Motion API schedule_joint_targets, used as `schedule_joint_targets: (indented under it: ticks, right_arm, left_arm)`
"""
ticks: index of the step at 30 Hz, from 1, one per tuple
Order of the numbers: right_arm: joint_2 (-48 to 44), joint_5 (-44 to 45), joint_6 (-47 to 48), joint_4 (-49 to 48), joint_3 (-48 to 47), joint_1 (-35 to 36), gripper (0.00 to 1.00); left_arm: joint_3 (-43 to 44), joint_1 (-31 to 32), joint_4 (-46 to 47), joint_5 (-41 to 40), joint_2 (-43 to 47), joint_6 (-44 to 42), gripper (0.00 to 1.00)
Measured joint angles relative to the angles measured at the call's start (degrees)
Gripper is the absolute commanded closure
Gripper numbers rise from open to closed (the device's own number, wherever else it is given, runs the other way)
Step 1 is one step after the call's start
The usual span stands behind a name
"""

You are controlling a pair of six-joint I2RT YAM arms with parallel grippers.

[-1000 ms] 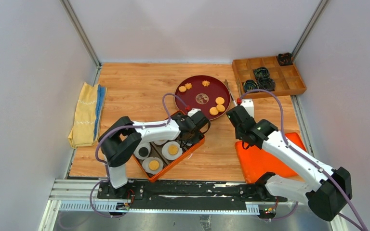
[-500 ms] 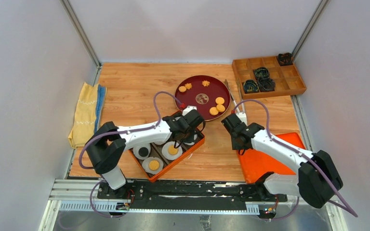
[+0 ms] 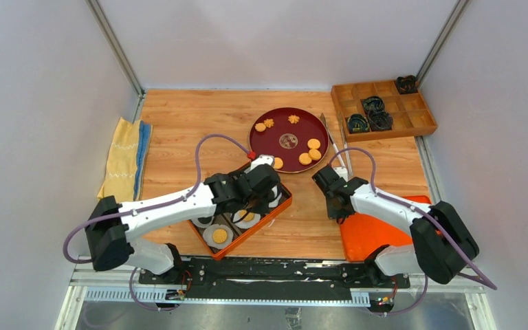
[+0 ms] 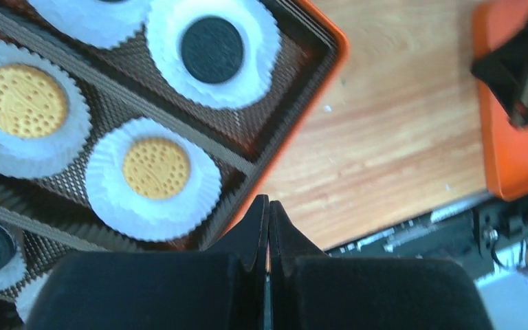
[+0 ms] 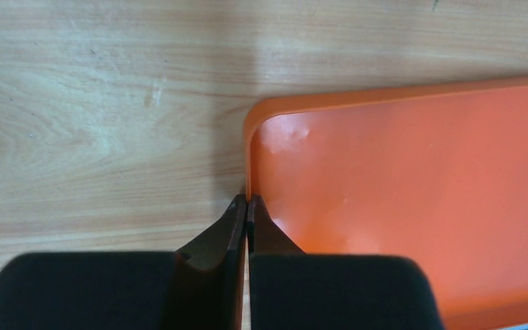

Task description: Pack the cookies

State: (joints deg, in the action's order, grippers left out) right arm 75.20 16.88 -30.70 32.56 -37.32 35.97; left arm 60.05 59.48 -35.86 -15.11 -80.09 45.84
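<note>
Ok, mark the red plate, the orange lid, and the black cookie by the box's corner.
Red plate (image 3: pixel 299 132), top view, bare inner surface.
Orange lid (image 5: pixel 412 185), right wrist view, flat top face.
Black cookie (image 4: pixel 212 49), left wrist view, its centre.

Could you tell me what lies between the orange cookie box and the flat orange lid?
Bare wooden tabletop in the left wrist view; the right claw sits at the lid.
</note>
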Motion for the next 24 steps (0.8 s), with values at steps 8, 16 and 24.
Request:
schedule_joint_targets:
  ticks: [8,16,24]
  right_arm:
    - [1.57,-1.68,0.68,-1.09,-2.38,0.0,1.0]
    - [-5.53,-3.5,2.43,0.96,-8.74,-0.02,1.0]
    - [-13.94,-4.13,4.35,3.37,-16.52,-0.02,1.0]
  left_arm:
    - [-1.05,9.05,-8.07,2.25,5.01,3.1,1.0]
    - [-15.08,10.32,-14.99,1.51,5.73,12.79,1.0]
    - [-18.95,10.4,-20.98,-1.84,5.92,21.35,1.0]
